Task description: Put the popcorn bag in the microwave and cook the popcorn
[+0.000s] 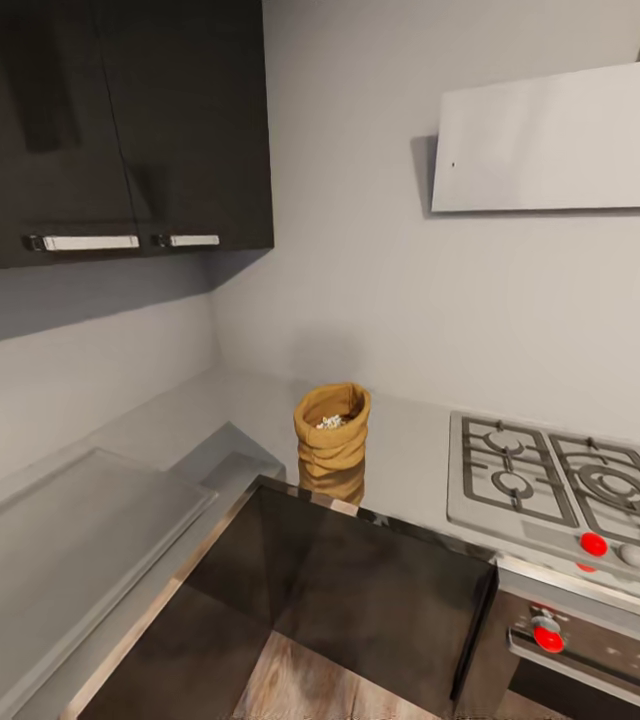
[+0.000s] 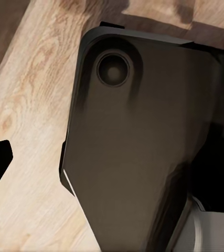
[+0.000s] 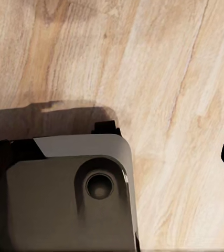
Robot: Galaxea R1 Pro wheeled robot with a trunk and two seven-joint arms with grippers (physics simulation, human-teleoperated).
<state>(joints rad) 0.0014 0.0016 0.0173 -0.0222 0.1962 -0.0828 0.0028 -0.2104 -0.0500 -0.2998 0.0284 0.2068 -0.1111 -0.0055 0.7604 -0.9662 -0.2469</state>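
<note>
The glossy grey countertop (image 1: 415, 450) runs along the pale wall and turns the corner to the left, with dark brown cabinet fronts (image 1: 360, 590) below it. Dark upper cabinets (image 1: 110, 130) with pale bar handles hang over the corner, and a flat grey range hood (image 1: 560, 140) projects from the wall at the right. Below the hood a steel gas hob (image 1: 550, 480) with grey grates is set into the countertop, red-marked knobs (image 1: 593, 544) along its front and on the oven face (image 1: 600, 650) beneath.

The popcorn bag (image 1: 332, 432) stands upright on the countertop, near the wall and well left of the hob, its rolled rim open; its reflection shows in the gloss just in front. A speckled heap of popcorn (image 1: 331, 422) kernels lies inside the mouth.

Both wrist views look down on light wood-plank floor (image 3: 185, 79) and a dark part of the robot's body (image 2: 138, 147). Whether either claw is released or clenched cannot be told.
</note>
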